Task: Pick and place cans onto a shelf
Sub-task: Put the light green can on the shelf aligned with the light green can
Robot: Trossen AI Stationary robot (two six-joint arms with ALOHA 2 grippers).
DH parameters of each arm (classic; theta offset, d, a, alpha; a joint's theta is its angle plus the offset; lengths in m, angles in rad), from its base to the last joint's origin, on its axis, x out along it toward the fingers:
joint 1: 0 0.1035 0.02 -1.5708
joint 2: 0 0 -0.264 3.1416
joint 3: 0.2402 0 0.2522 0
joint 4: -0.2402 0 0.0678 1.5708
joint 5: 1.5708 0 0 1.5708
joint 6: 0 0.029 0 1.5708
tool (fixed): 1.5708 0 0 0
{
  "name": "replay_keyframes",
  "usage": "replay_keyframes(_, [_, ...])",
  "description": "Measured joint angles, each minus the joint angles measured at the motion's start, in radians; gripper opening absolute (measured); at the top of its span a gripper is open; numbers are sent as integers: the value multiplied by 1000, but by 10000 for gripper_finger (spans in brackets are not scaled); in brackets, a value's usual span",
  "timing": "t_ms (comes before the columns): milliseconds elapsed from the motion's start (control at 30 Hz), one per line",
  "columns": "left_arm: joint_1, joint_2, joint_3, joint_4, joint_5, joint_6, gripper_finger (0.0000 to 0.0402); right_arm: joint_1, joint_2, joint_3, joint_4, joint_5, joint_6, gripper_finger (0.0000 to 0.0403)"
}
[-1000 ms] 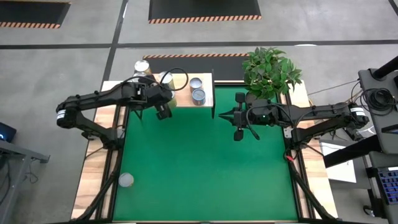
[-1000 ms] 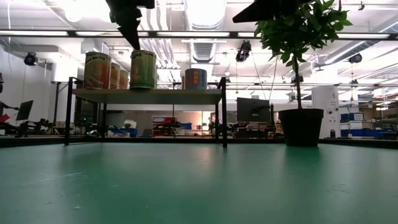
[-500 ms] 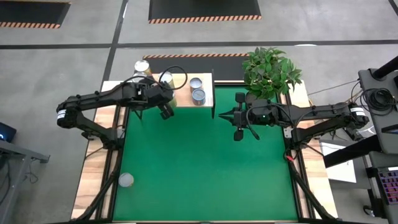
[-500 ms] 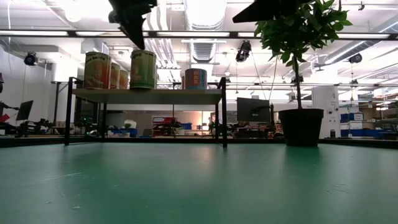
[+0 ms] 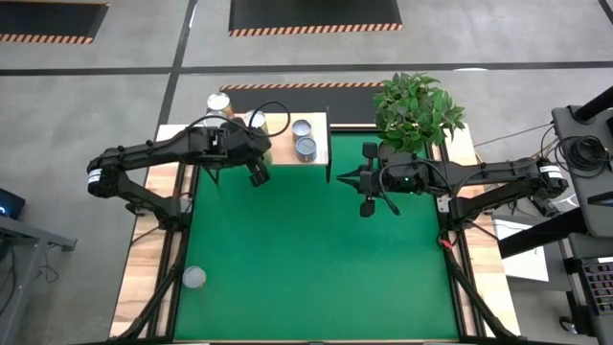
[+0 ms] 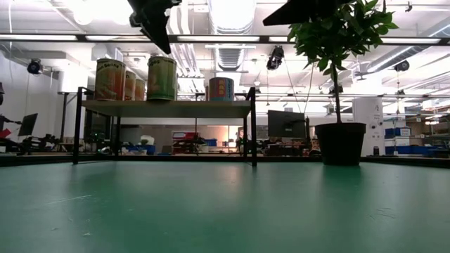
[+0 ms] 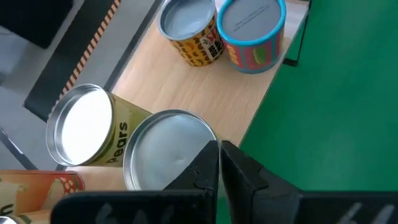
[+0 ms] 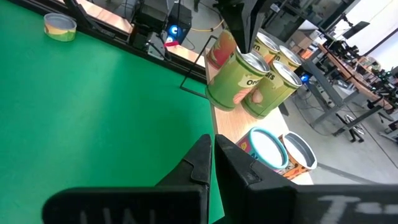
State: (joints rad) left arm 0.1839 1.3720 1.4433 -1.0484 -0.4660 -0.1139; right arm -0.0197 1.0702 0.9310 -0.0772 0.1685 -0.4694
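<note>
cans (image 7: pixel 171 146): round metal tops | shelf (image 7: pixel 205 93): pale wood plank

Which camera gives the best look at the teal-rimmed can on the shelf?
The left wrist view: the teal-rimmed can shows close, with lid and label, beside a yellow can. The right wrist view shows it partly behind the right gripper. The high view shows only its top; the low view, only its upper part.

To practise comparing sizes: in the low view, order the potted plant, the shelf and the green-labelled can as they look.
1. Shelf, widest.
2. Potted plant, taller but narrower, so the top two are arguable.
3. Green-labelled can, clearly smallest.
Their distances from the camera may differ, so true sizes stay unsure.
</note>
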Motion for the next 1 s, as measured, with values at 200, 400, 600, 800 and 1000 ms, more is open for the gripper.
replay_keyframes(200, [0,-4,9,-62,-29,77,0,0,0,0,1,-6,10,9])
replay_keyframes(400, [1,-36,9,-131,-108,104,0,0,49,0,136,-11,72,9])
replay_keyframes(600, [-4,-140,-68,-35,-110,147,0,-4,185,104,150,-11,85,9])
replay_keyframes(800, [-4,-256,-211,150,-110,241,0,-36,385,388,21,-11,39,9])
replay_keyframes(1000, [-2,-318,-321,294,-110,337,0,-105,579,655,-94,-12,-7,9])
